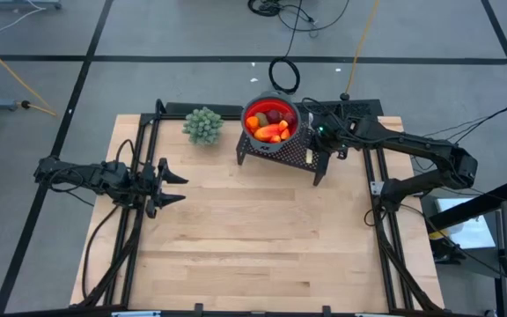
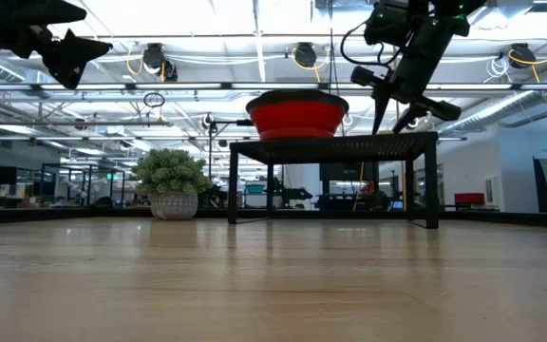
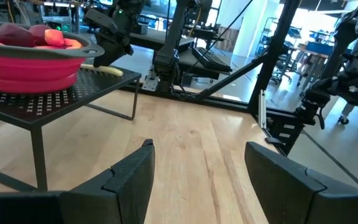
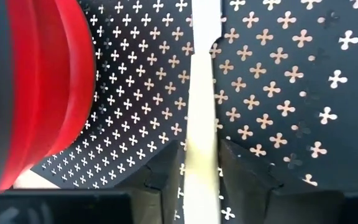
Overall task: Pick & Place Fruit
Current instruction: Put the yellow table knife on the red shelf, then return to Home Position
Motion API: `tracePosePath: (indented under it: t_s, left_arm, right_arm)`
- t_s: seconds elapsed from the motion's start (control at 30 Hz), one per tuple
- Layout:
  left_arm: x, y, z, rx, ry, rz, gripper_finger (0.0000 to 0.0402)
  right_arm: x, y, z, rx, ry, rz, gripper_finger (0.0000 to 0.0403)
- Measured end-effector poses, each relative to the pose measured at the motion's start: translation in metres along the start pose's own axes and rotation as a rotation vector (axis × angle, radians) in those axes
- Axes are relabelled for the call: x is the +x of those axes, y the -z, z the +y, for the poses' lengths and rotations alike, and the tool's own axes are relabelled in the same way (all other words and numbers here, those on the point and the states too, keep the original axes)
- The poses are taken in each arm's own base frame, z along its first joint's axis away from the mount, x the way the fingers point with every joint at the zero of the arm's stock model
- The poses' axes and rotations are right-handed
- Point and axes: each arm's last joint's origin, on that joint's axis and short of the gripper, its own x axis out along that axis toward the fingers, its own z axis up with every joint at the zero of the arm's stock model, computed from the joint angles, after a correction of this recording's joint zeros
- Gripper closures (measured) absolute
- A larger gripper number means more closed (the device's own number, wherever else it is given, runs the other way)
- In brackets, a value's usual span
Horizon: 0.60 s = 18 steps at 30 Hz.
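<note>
A red bowl [image 1: 269,113] with orange, red and dark-red fruit pieces [image 1: 272,130] stands on a black perforated stand [image 1: 304,157] at the table's far middle. A long pale yellow piece [image 4: 202,74] lies flat on the stand's top beside the bowl, on its right. My right gripper [image 4: 202,169] slants down over the stand, part open around that piece. My left gripper [image 1: 176,187] hangs open and empty above the table's left side, pointing level toward the stand. My right gripper has the pale yellow piece's near stretch [image 4: 201,146] between its two fingers. The fingers [image 2: 378,116] slant down from the table's right side and lie across the piece. The piece lies flat on the stand's perforated top [image 4: 278,93], next to the red bowl's wall [image 4: 55,93].
A green bushy plant ball in a white pot [image 1: 202,125] sits on the table left of the stand. The near half of the wooden table [image 1: 253,246] is bare. Black frame rails [image 1: 139,158] run along the table's left and right sides.
</note>
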Motion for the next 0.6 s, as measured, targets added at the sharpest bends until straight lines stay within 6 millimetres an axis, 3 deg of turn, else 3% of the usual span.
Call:
tracePosePath:
  t_s: [0.3, 0.6]
  left_arm:
    - [0.0, 0.0, 0.0, -0.004, 0.0, 0.0, 0.0151]
    - [0.0, 0.0, 0.0, -0.005, 0.0, -0.001, 0.0151]
  right_arm:
    - [-0.0011, -0.0002, 0.0007, -0.004, -0.012, -0.001, 0.0251]
    - [-0.0084, 0.0004, 0.0026, 0.022, -0.063, 0.01, 0.0257]
